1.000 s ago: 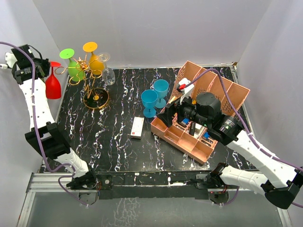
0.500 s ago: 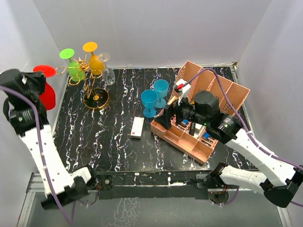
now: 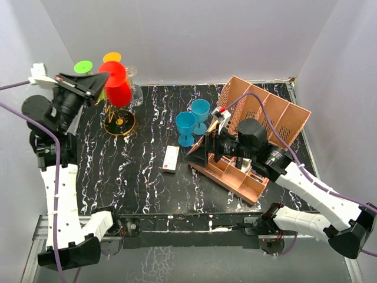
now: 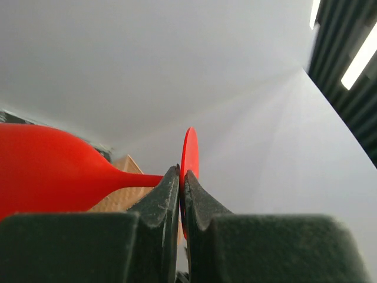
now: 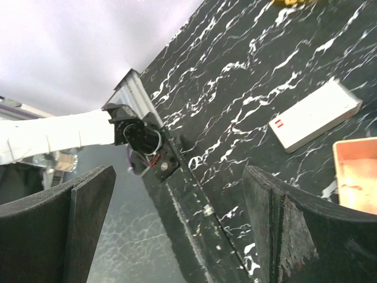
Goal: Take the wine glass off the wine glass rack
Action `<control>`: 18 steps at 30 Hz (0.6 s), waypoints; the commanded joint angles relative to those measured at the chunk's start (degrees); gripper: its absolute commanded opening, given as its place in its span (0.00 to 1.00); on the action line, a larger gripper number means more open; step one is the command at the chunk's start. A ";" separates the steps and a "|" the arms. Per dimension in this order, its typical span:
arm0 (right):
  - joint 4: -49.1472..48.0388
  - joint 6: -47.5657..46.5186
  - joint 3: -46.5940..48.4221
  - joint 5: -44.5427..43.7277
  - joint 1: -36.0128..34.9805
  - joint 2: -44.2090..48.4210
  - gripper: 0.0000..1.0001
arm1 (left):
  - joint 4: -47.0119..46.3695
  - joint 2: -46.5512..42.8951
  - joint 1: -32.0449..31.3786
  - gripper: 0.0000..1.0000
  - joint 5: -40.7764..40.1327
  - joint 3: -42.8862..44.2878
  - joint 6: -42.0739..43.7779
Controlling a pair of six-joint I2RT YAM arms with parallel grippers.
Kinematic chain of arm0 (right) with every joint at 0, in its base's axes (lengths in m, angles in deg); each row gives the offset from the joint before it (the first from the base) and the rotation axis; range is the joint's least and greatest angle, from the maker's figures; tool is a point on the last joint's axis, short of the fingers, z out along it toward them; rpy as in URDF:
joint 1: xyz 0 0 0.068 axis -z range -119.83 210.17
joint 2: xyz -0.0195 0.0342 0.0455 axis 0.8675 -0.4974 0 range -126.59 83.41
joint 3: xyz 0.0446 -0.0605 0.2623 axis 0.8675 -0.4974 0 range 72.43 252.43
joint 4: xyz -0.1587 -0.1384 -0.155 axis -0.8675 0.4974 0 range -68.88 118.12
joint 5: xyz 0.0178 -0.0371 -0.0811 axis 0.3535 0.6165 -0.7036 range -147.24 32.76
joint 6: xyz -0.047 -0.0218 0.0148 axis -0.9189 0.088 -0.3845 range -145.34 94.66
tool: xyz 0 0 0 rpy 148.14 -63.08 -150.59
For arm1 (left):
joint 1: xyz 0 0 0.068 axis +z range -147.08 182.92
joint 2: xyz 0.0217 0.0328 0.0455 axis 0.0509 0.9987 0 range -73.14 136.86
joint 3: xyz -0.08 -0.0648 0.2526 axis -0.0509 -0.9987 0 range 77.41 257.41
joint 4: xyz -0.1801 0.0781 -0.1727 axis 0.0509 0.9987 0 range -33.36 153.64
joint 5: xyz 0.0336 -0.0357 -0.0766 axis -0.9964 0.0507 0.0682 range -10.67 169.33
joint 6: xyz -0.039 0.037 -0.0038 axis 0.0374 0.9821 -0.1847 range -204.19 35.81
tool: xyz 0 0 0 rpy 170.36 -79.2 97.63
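I've got the left gripper point(image 4: 181, 187) pinching the red wine glass point(image 3: 116, 84) by its foot, tipped sideways above the wine glass rack point(image 3: 119, 124), bowl clear of its loops. The right gripper point(image 5: 177, 218) gapes idle, well apart from the rack.

Bright, even light throughout — ceiling strips point(image 4: 359, 59) glare in the left wrist view, whose near fingers point(image 4: 159, 206) look blurred, perhaps from closeness; shadows soft.
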 commanded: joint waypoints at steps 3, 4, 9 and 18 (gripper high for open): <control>-19.54 12.99 -6.45 4.48 -0.14 0.73 0.99 | -29.71 -5.10 -8.22 0.00 12.11 -13.30 -15.85; -22.03 14.47 -7.19 4.96 -0.17 0.35 0.99 | -32.33 -5.84 -9.67 0.00 12.17 -15.77 -17.80; -36.25 20.59 -10.79 6.71 -0.15 -1.08 0.99 | -44.61 -8.64 -15.83 0.00 11.83 -25.98 -27.19; -56.37 33.32 -16.76 2.73 -0.13 -0.60 0.99 | -64.76 -12.95 -20.88 0.00 6.51 -40.14 -41.49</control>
